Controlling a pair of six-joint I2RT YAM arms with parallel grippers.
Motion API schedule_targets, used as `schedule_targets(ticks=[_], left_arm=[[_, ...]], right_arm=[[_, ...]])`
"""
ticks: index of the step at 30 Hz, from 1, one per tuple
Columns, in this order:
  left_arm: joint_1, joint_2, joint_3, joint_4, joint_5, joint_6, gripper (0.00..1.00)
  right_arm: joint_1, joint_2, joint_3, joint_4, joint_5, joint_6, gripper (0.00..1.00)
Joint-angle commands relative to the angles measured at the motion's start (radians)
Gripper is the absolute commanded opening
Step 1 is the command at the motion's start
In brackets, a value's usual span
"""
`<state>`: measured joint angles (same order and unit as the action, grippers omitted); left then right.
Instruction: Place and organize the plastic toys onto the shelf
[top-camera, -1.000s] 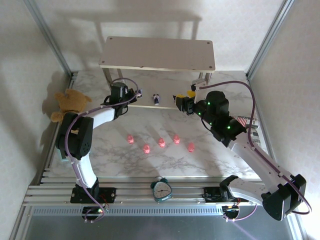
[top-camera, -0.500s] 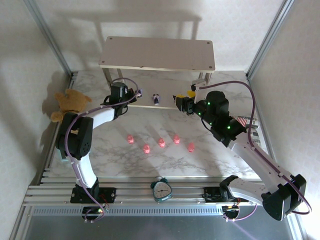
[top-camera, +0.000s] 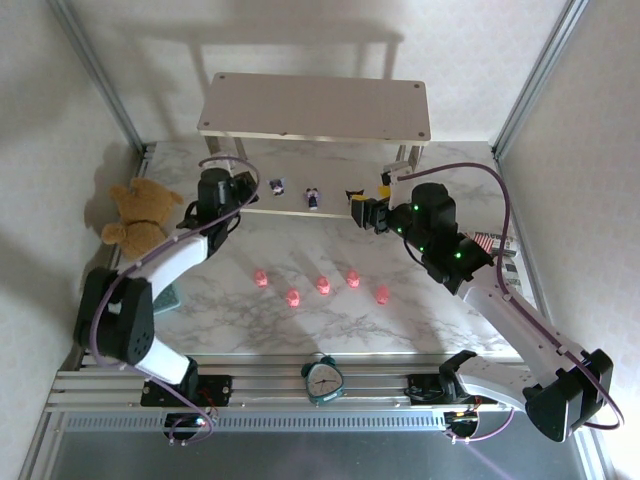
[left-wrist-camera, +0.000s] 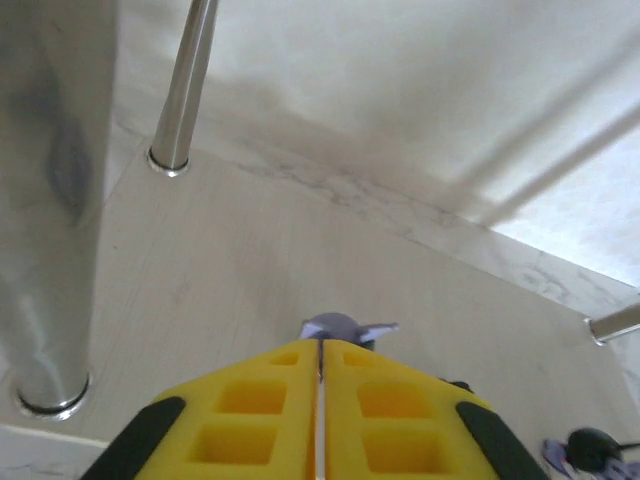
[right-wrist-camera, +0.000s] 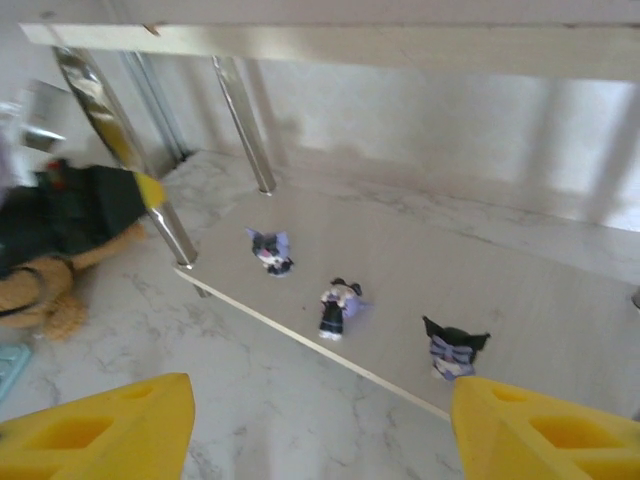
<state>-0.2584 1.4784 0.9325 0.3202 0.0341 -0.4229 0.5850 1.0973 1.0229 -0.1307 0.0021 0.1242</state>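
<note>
The shelf (top-camera: 315, 105) stands at the back of the table. On its lower board (right-wrist-camera: 500, 280) three purple-and-white toys stand in a row: left (right-wrist-camera: 268, 250), middle (right-wrist-camera: 338, 305), right (right-wrist-camera: 455, 347). Five pink pig toys (top-camera: 323, 286) lie scattered on the marble in front. My left gripper (left-wrist-camera: 321, 342) is shut, its yellow tips just short of the left purple toy (left-wrist-camera: 340, 327) and not holding it. My right gripper (right-wrist-camera: 320, 430) hangs open in front of the board's edge, near the right purple toy (top-camera: 355, 195), with nothing between its fingers.
A brown teddy bear (top-camera: 140, 212) sits at the table's left edge, beside my left arm. A teal alarm clock (top-camera: 323, 378) stands at the near edge. Silver shelf legs (left-wrist-camera: 180, 90) rise close to my left gripper (top-camera: 243, 186).
My left arm has drawn back to the left, leaving the left purple toy standing on the lower board. My right gripper's fingers have spread wider, away from the right purple toy.
</note>
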Motion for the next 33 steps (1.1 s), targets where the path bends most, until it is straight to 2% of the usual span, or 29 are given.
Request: schedule_targets(ticks=[1,5,8,12,14,15,17,22,25,29,33], left_arm=[[-0.009,-0.125,-0.074,0.020,-0.055,0.053,0.17],[-0.005,-0.226,-0.102,-0.057,-0.038,0.097,0.21],[0.010,-0.287,-0.133,-0.093,-0.090,0.098,0.27],[0.085,-0.375,-0.221,-0.051,-0.078,0.042,0.37],[0.120,-0.397,-0.244,-0.039,-0.029,0.026,0.38],[0.130,-0.402,-0.247,-0.045,-0.017,0.023,0.36],[0.139,-0.410,-0.246,-0.061,-0.008,0.024,0.35],[0.149,-0.420,-0.247,-0.069,0.007,0.031,0.34],[0.148,-0.409,-0.232,-0.089,0.015,0.047,0.33],[0.152,-0.415,-0.221,-0.113,-0.016,0.069,0.37],[0.154,-0.414,-0.208,-0.119,0.023,0.074,0.38]], right_arm=[[-0.007,-0.039,0.025,-0.064,0.084,-0.011,0.72],[-0.008,-0.041,0.038,-0.116,0.146,0.001,0.74],[-0.008,-0.040,0.046,-0.160,0.210,0.036,0.76],[-0.008,-0.055,0.043,-0.216,0.299,0.083,0.77],[-0.008,-0.057,0.045,-0.245,0.328,0.100,0.74],[-0.007,-0.052,0.047,-0.264,0.336,0.110,0.69],[-0.007,-0.034,0.056,-0.297,0.339,0.130,0.62],[-0.008,0.030,0.040,-0.321,0.331,0.194,0.51],[-0.008,0.067,0.034,-0.308,0.313,0.226,0.51],[-0.005,0.077,0.043,-0.319,0.312,0.236,0.59],[-0.003,0.074,0.055,-0.359,0.296,0.242,0.59]])
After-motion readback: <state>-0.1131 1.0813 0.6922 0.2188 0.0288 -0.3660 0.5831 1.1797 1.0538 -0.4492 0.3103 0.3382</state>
